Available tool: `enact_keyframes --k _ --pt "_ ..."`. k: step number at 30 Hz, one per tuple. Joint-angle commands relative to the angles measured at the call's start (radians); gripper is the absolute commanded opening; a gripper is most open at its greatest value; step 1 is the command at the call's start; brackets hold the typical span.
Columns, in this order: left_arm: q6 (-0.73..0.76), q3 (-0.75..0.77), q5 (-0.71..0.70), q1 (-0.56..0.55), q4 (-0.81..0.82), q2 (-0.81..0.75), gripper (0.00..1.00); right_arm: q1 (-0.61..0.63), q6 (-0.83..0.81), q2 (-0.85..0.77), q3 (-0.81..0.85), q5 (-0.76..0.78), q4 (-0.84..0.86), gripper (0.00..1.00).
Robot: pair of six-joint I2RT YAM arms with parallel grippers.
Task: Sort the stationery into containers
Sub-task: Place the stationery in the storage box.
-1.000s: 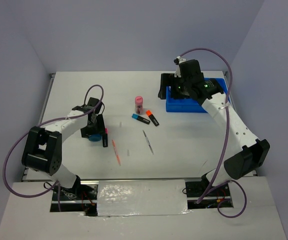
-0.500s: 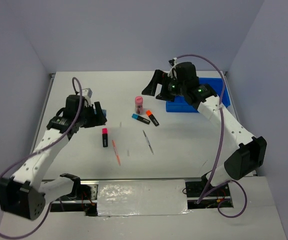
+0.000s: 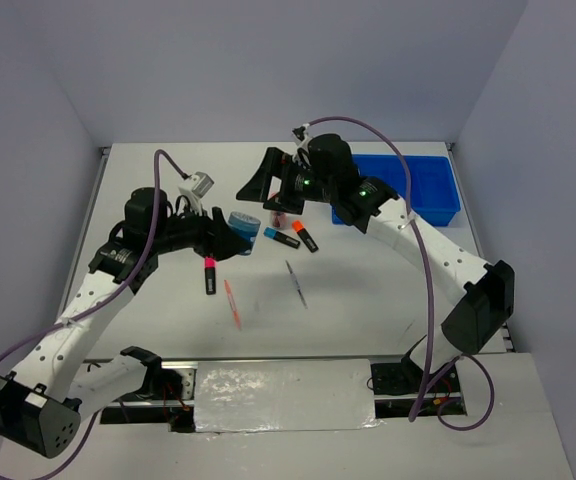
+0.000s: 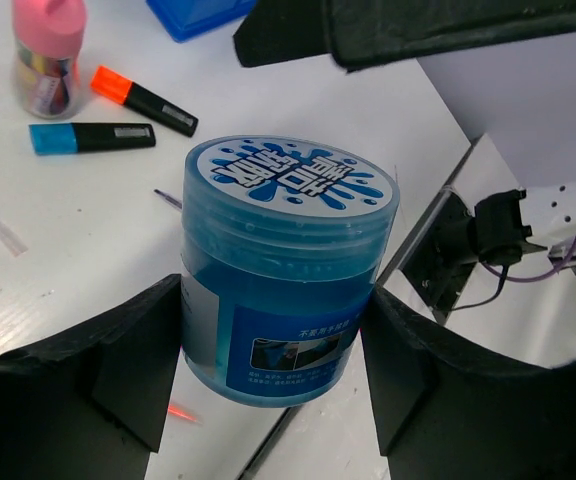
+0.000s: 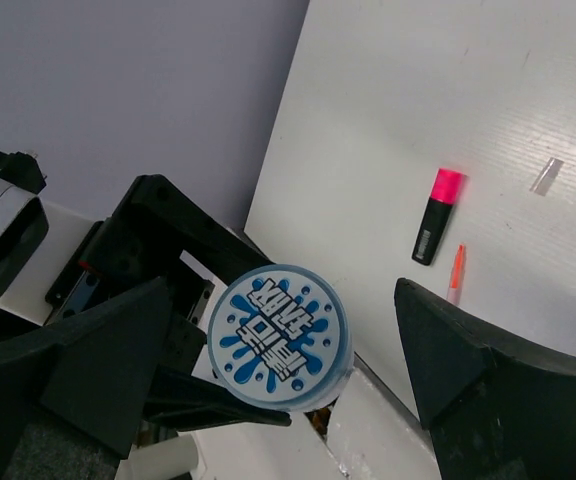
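My left gripper (image 4: pixel 268 345) is shut on a translucent blue jar (image 4: pixel 283 270) with a round blue-white lid, and holds it in the air over the table's middle left (image 3: pixel 240 232). My right gripper (image 3: pixel 265 180) is open and hangs just beyond the jar, facing its lid (image 5: pixel 278 335). On the table lie a pink cylinder (image 4: pixel 46 55), an orange-capped highlighter (image 3: pixel 305 236), a blue-capped one (image 3: pixel 281 237), a pink-capped one (image 3: pixel 209 275), an orange pen (image 3: pixel 232 303) and a grey pen (image 3: pixel 296 283). The blue tray (image 3: pixel 418 190) stands at the back right.
The right arm's forearm spans from the tray toward the table's middle, above the pink cylinder and the highlighters. Walls close in the table at the back and both sides. A strip of foil tape (image 3: pixel 283 392) covers the near edge between the arm bases.
My left arm lifted the jar from the left of the table and carried it right toward the middle. My right arm swung left from the tray to meet it.
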Motion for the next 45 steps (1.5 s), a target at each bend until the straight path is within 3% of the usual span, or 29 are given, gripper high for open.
enact_keyframes --k 1,13,16,17,18,19,20,21,22,23,28,29,32,37,41,45 --pt "0.036 0.063 0.080 -0.010 0.085 -0.010 0.00 0.031 -0.006 0.001 0.031 -0.011 0.049 1.00" --pt "0.086 0.078 0.061 -0.013 0.057 -0.003 0.00 0.110 -0.079 0.042 0.083 0.005 -0.112 0.96" --pt "0.103 0.091 0.080 -0.013 0.039 0.004 0.00 0.110 -0.079 0.025 0.053 0.003 -0.090 0.63" --pt "0.105 0.091 0.087 -0.013 0.039 0.004 0.02 0.109 -0.082 0.024 0.048 0.014 -0.079 0.34" --pt "0.105 0.091 0.099 -0.013 0.040 0.003 0.06 0.109 -0.083 0.021 0.042 0.022 -0.073 0.13" --pt "0.106 0.091 0.107 -0.013 0.039 0.001 0.16 0.107 -0.088 0.022 0.043 0.028 -0.066 0.00" --pt "0.111 0.089 0.113 -0.013 0.036 0.000 0.28 0.103 -0.092 0.025 0.045 0.032 -0.060 0.00" --pt "0.106 0.094 0.042 -0.013 0.002 -0.012 0.90 0.072 -0.109 0.025 0.045 0.052 -0.057 0.00" --pt "0.106 0.094 0.041 -0.013 0.002 -0.013 0.90 0.072 -0.109 0.025 0.045 0.052 -0.056 0.00" --pt "0.108 0.098 -0.007 -0.013 -0.015 -0.023 0.99 0.023 -0.117 0.001 0.027 0.118 -0.059 0.00" --pt "0.076 0.183 -0.406 -0.013 -0.240 -0.017 0.99 -0.216 -0.221 -0.072 -0.024 0.400 -0.089 0.00" --pt "0.056 0.190 -0.481 -0.013 -0.263 -0.020 0.99 -0.268 -0.274 -0.061 -0.009 0.559 -0.133 0.00" --pt "0.023 0.181 -0.534 -0.013 -0.320 -0.036 0.99 -0.369 -0.333 -0.012 -0.001 0.728 -0.129 0.00" --pt "0.003 0.149 -0.485 -0.013 -0.325 -0.075 0.99 -0.462 -0.417 0.109 0.017 0.659 -0.010 0.00" --pt "-0.003 0.132 -0.489 -0.013 -0.323 -0.079 0.99 -0.474 -0.532 0.220 0.099 0.520 0.019 0.00" --pt "-0.012 0.137 -0.502 -0.013 -0.331 -0.066 0.99 -0.476 -0.560 0.283 0.129 0.520 0.029 0.00"
